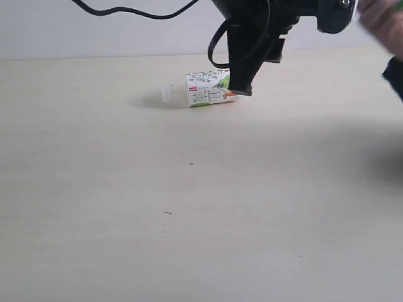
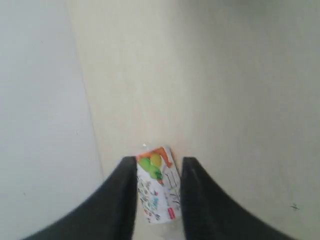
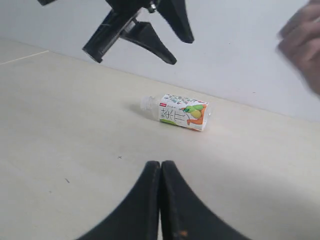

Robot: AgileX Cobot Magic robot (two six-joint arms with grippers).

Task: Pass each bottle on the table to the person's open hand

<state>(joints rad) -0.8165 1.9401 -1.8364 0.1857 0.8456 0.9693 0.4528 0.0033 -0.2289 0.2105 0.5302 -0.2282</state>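
**Pick-up step, exterior view.** The fruit-label bottle (image 1: 204,89) lies on its side on the desk (image 1: 189,220), toward 12 o'clock from the desk's middle, with its neck pointing to 9 o'clock. The left claw (image 2: 159,162) hangs over it, jaws partly apart and holding nothing. The right claw (image 3: 161,167) is pressed closed and empty. The next move probably calls for the left claw to close and draw back toward the left, leaving the bottle where it lies.

Left end effector (image 2: 159,161) hangs with fingers parted, while right end effector (image 3: 161,164) has its fingers pressed together
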